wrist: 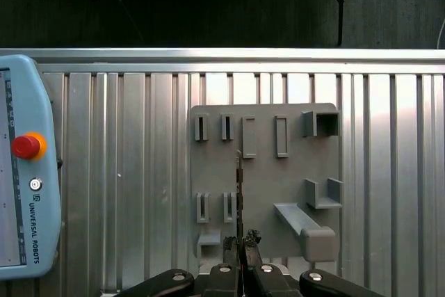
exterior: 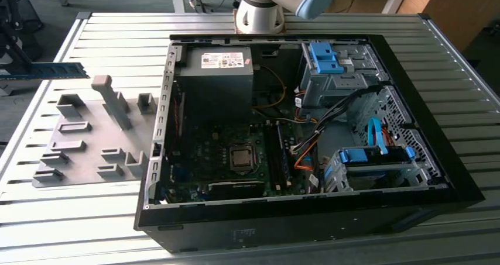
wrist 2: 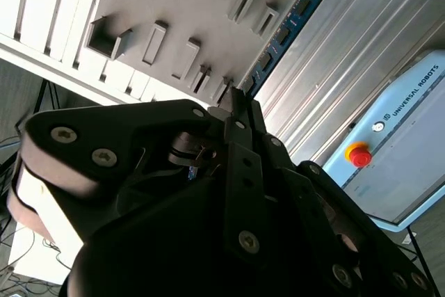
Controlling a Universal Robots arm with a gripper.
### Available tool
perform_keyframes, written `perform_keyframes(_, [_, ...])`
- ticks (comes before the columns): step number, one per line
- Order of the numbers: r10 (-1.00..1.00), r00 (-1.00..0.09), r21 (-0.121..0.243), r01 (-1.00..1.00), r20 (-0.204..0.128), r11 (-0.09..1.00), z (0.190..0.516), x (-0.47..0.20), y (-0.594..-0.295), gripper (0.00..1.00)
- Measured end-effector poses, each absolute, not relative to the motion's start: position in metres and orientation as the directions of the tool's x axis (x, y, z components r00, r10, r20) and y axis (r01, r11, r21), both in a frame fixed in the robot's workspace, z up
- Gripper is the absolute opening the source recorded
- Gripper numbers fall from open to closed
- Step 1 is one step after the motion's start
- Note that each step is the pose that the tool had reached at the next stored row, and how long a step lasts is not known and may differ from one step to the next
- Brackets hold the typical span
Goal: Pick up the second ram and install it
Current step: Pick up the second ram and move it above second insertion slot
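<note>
Ribbed metal table point(exterior: 93, 230). At the exterior view's left, the second ram point(exterior: 51, 72) hangs clear of the grey holder plate point(exterior: 82, 162), gripper point(wrist: 241, 243) pinching it near its middle, jaws closed tight. Rightward sits the open computer case point(exterior: 297, 230); I'd keep the ram level.

Bright light is glaring off the ribbed counter point(exterior: 78, 218) in every view, while the open computer case point(exterior: 312, 230) is clearly visible.

Exterior view overlooks the table point(exterior: 117, 31); both wrist views face the holder plate point(wrist: 264, 179)
</note>
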State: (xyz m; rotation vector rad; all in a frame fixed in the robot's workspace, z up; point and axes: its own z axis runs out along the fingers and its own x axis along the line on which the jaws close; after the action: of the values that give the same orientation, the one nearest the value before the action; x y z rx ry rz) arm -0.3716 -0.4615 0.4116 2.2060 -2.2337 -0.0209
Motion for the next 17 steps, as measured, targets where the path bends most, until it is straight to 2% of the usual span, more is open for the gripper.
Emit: perform_keyframes(17, [-1.0,-0.013,0.011,-1.0,-0.008,0.012,0.412,-0.361,-0.462,0.14])
